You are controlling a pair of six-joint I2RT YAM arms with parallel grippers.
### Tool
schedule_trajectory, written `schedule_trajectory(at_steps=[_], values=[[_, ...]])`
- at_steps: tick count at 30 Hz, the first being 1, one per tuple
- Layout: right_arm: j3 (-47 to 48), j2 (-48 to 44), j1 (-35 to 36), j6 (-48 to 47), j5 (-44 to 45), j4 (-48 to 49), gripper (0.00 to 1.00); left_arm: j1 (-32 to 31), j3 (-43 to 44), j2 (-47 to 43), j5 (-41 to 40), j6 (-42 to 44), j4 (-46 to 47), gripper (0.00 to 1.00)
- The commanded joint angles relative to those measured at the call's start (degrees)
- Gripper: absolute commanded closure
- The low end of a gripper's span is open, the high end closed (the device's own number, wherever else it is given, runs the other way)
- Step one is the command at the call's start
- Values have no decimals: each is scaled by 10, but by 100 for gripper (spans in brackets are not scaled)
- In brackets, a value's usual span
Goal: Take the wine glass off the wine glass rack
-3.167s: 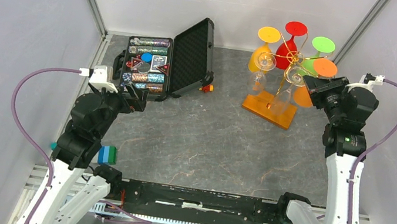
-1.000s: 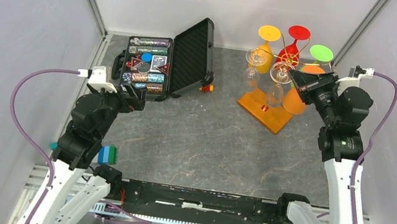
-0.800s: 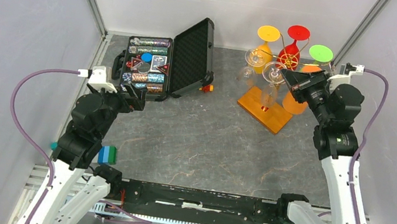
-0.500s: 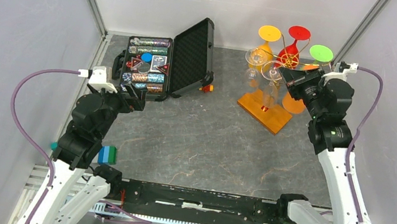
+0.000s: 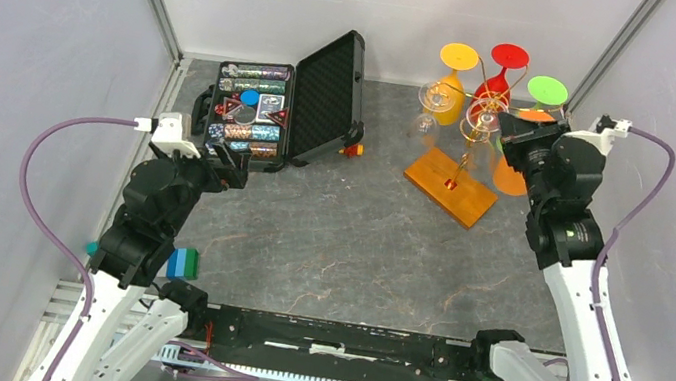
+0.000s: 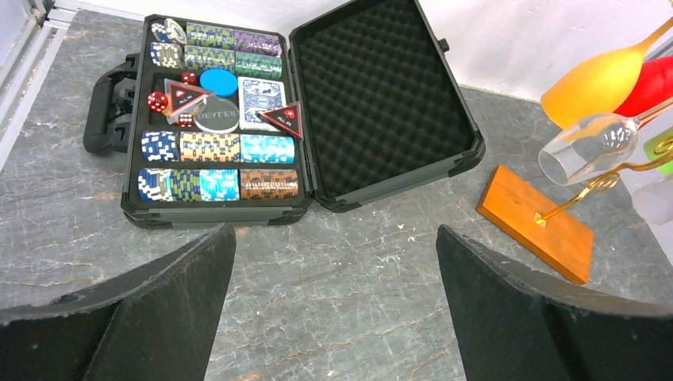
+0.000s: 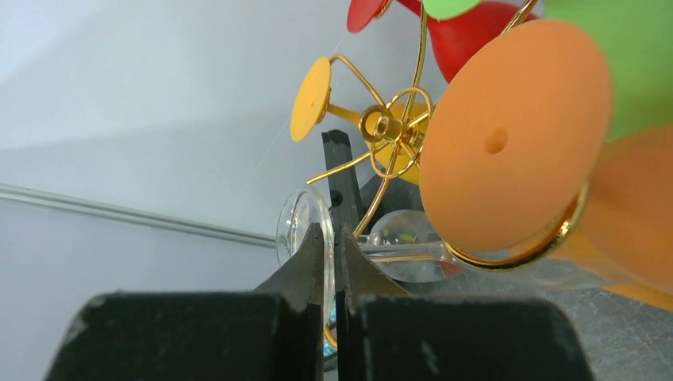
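Observation:
The wine glass rack (image 5: pixel 468 147) is a gold wire stand on an orange-brown wooden base (image 5: pixel 451 185) at the back right. Yellow, red, green, orange and clear glasses hang upside down from it. My right gripper (image 5: pixel 502 134) is at the rack's right side. In the right wrist view it (image 7: pixel 332 232) is shut on the thin round foot of a clear wine glass (image 7: pixel 295 226), whose stem lies in a wire arm beside the gold hub (image 7: pixel 386 125). My left gripper (image 6: pixel 333 238) is open and empty, high over the table in front of the case.
An open black foam-lined case (image 5: pixel 286 107) with poker chips and cards stands at the back left. The orange glass's foot (image 7: pixel 512 143) hangs close to my right fingers. A second clear glass (image 6: pixel 587 147) hangs on the rack's left. Grey walls close in at the back and sides.
My right gripper swung left, tilting the rack top and the held clear glass, then came back right; the stem now stands nearly upright. The left arm has not moved.

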Motion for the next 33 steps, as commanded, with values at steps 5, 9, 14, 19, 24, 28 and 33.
schedule_trajectory(at_steps=[5,9,14,19,24,28,33], values=[[-25,-66,1,38,27,34,100,-1,-6,14,64,-2,45,0],[-48,-104,1,53,30,18,100,-1,-6,25,141,-7,50,0],[-58,-143,1,61,17,-8,100,-1,-7,28,257,1,73,0],[-100,-186,1,102,-64,-8,100,-5,-42,36,480,-33,190,0],[-163,-239,1,158,-180,29,100,-45,-66,59,503,-93,324,0],[-193,-269,1,195,-227,56,100,-124,-70,105,472,-89,400,0],[-230,-273,1,236,-295,100,100,-267,-56,198,399,13,495,5]])
